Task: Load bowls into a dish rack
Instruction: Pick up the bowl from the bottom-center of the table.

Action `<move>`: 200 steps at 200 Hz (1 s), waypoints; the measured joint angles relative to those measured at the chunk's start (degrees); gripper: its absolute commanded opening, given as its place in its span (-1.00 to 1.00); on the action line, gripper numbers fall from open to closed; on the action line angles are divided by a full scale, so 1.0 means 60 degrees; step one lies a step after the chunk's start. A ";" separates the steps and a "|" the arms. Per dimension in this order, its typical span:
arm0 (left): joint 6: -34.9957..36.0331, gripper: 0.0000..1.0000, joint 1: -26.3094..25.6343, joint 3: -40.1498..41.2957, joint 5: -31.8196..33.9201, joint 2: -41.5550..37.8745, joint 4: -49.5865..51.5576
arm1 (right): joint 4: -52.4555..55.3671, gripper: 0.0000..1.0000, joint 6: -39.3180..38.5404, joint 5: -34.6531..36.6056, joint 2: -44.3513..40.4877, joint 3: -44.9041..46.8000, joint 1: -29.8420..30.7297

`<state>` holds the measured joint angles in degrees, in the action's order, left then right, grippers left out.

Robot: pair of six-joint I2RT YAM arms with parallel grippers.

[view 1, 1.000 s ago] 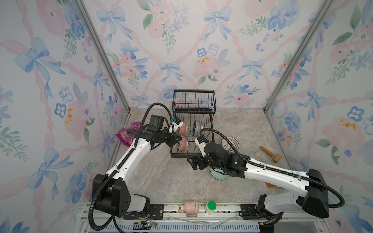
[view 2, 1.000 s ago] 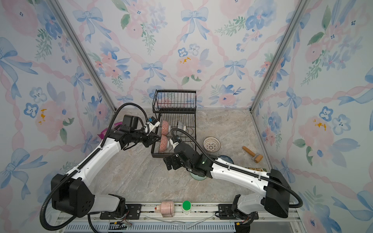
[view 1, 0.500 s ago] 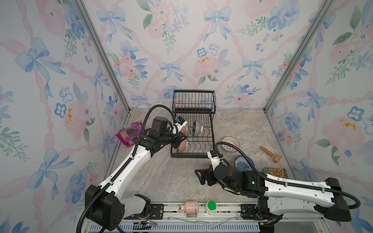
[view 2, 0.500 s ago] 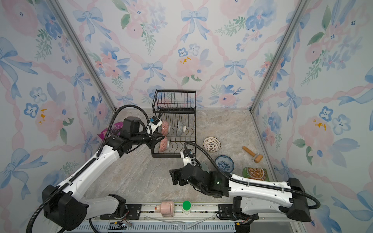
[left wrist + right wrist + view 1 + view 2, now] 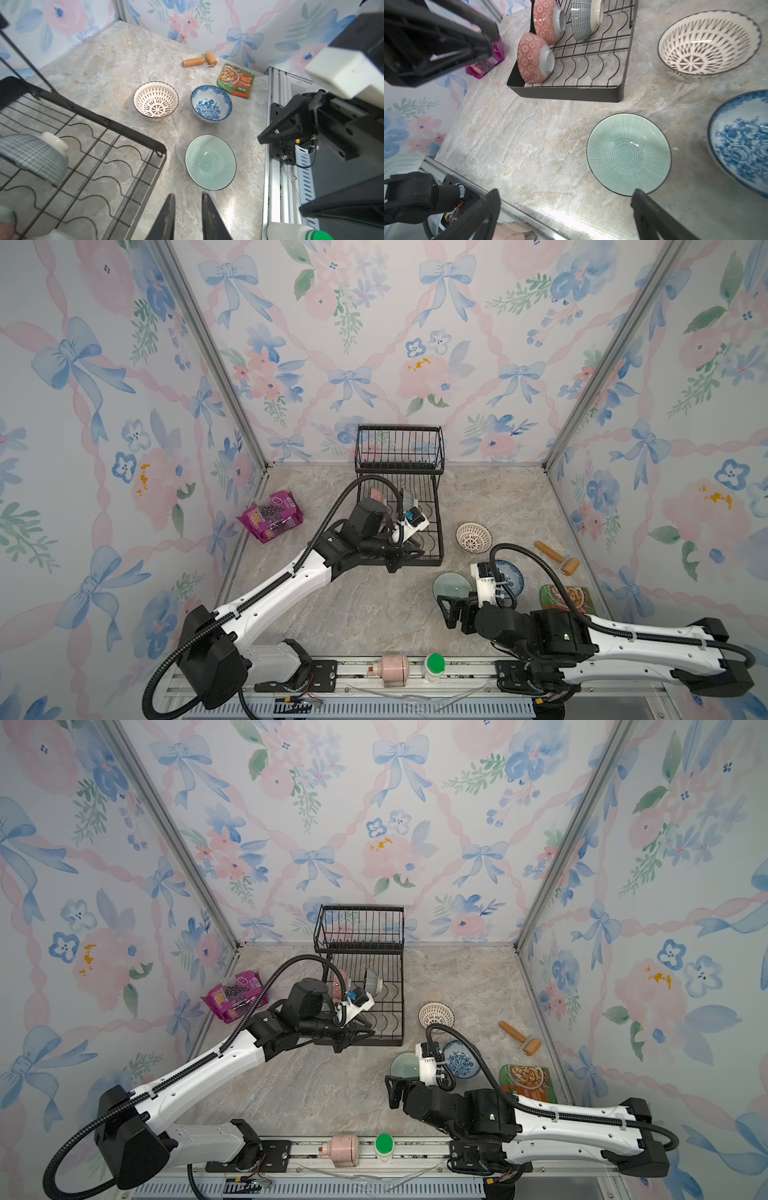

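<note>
Roughly half done; three bowls stand on edge in the lower slotted tier of the dish rack (image 5: 439, 526): two pink-red bowls (image 5: 533, 58), one striped grey bowl (image 5: 581, 22); three sit on the marbled tabletop (image 5: 353, 614) to its right: lattice bowl (image 5: 155, 99), blue floral bowl (image 5: 211, 102), mint bowl (image 5: 210, 162). My left gripper (image 5: 188, 194) hangs empty, jaws narrow, at the rack's near right corner; right gripper (image 5: 564, 192) empty, jaws wide, near the mint bowl; bow-print walls (image 5: 374, 344) all round.
</note>
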<state>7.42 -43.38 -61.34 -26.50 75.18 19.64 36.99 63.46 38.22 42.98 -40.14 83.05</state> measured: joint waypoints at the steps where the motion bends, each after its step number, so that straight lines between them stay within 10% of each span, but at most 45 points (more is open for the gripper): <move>1: -0.0004 -0.50 -0.0025 0.0000 0.0007 0.0022 0.0000 | 0.0033 0.97 0.0047 0.0018 -0.0058 0.0029 0.0011; 147: 0.1683 -0.50 -0.3778 0.2157 0.3366 0.1708 -0.2116 | 0.4193 0.98 0.3832 0.1217 -0.6765 0.2404 0.0492; 200: 0.3377 -0.45 -0.4022 0.0637 0.3778 0.2368 -0.1912 | 0.4309 1.00 0.3971 0.1133 -0.6728 0.2455 0.0492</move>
<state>27.68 -67.51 -57.52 -3.84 89.38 8.16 62.85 87.29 45.01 2.61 -25.41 86.00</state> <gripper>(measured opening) 0.265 0.999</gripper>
